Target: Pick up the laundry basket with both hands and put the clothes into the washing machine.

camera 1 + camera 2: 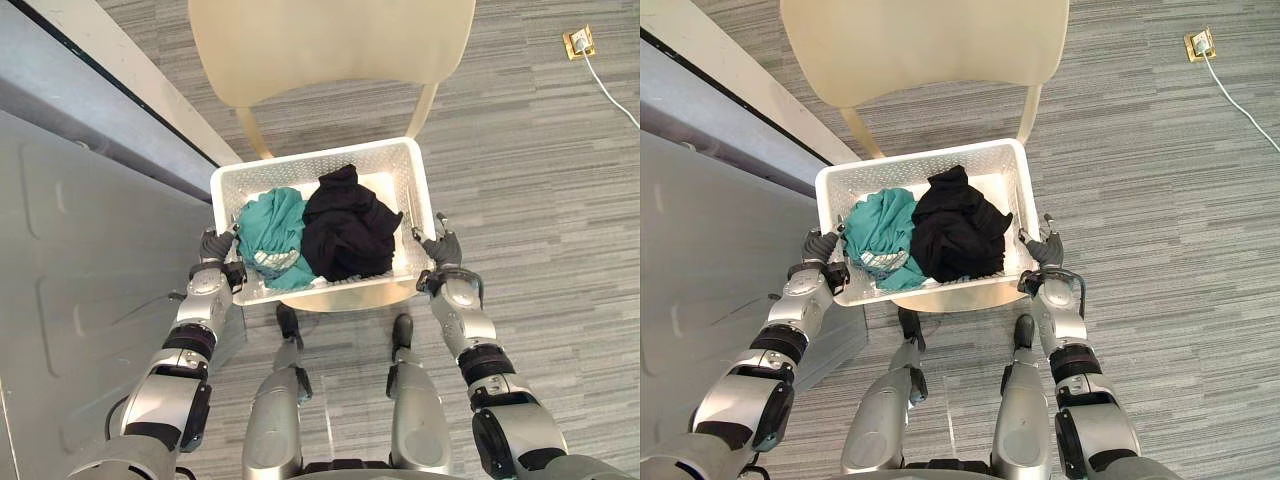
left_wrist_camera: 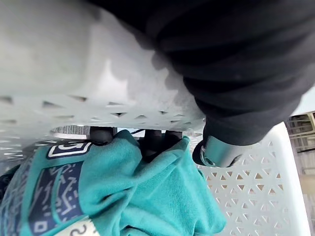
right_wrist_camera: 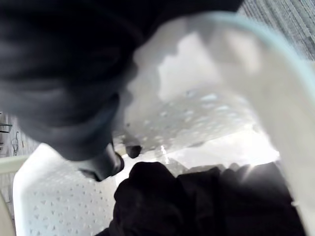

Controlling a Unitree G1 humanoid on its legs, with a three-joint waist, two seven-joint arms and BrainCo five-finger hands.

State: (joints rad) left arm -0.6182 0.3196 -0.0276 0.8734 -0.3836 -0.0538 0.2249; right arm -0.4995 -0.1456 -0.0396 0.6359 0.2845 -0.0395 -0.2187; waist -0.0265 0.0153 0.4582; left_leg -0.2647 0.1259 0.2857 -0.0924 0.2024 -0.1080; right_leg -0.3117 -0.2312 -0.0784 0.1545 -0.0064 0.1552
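White perforated plastic is what both hands are letting go of. The left hand (image 1: 215, 245) has its fingers curled on the short side of the basket (image 1: 285, 172) at 9 o'clock. The right hand (image 1: 440, 247) is nearly fully open at the opposite side, at 3 o'clock. Inside the basket, a teal garment (image 1: 270, 225) lies toward 9 o'clock and a black garment (image 1: 345, 230) is heaped beside it, touching it and rising about to the rim. Under the basket and beyond it, at 12 o'clock, is a cream chair (image 1: 330, 40). I cannot tell whether the basket rests fully on the seat yet.

To do this step well, I think both hands should let go together so that the basket stays level, because the black heap could slide out if one side dips. The hands should also come clear of the basket before the robot turns. A grey panel (image 1: 80, 250) at 9 o'clock may be the machine, but I am not sure. Far off at 1 o'clock, a floor socket (image 1: 578, 42) is well apart from the work.

The head views show the placing of the hands but hide the fingers. The left wrist view shows dark fingertips (image 2: 152, 140) coming through the handle slot above the teal cloth. The right wrist view shows the thumb (image 3: 103, 164) against the wall near the black cloth.
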